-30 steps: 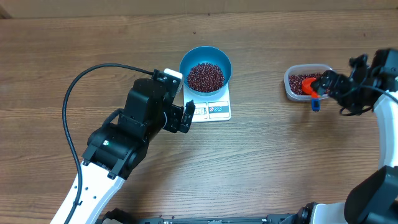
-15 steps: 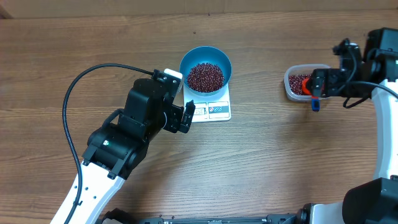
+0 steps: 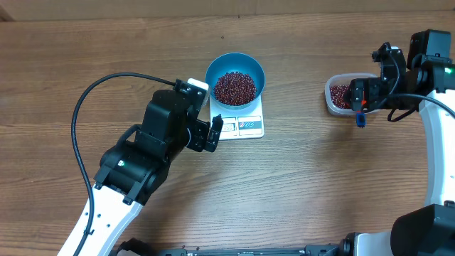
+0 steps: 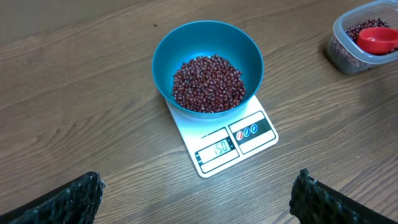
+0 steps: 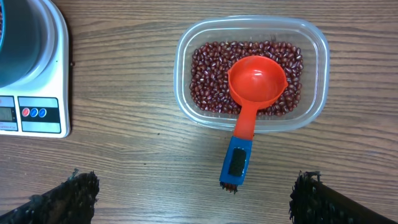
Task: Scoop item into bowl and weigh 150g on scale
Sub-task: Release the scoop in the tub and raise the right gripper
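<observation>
Your left gripper [image 4: 199,193] gapes empty; just ahead, the bowl [image 4: 205,37] of beans [image 4: 208,84] sits on the scale [image 4: 186,134]. Your right gripper [image 5: 193,196] gapes empty too, the scoop [image 5: 256,84] resting in the tub [image 5: 314,74] ahead.

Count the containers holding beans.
2: the blue bowl sitting on the scale at centre, and the clear tub off to the right, with the red scoop resting in it. None appear hidden.

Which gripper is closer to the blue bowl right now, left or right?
Left. The left gripper hangs open at the edge of the scale that carries the blue bowl; the right gripper is far off, open above the clear tub.
</observation>
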